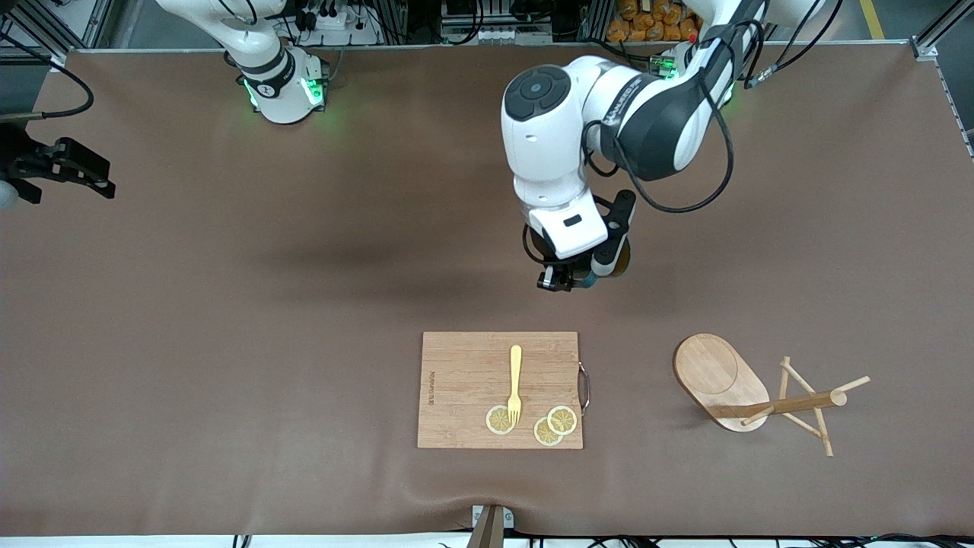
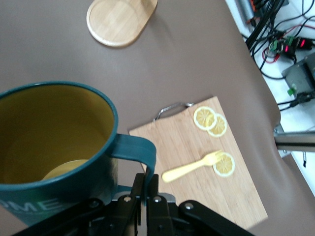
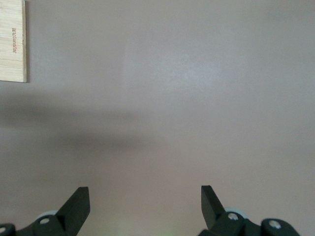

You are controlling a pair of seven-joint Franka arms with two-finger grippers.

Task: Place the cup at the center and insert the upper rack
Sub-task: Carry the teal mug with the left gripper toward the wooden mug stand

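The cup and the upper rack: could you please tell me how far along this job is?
Done: the left gripper is shut on the cup's handle, holding it above the table. Not yet done: setting the cup down at the center. The upper rack stands upright on its base toward the left arm's end, untouched. The right gripper waits open at the right arm's end.

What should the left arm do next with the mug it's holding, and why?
Probably lower the cup straight down onto the bare table. The left pincer is shut on its handle, holding it upright over the middle of the table, farther from the front camera than the cutting board. The right pincer waits open at its own end.
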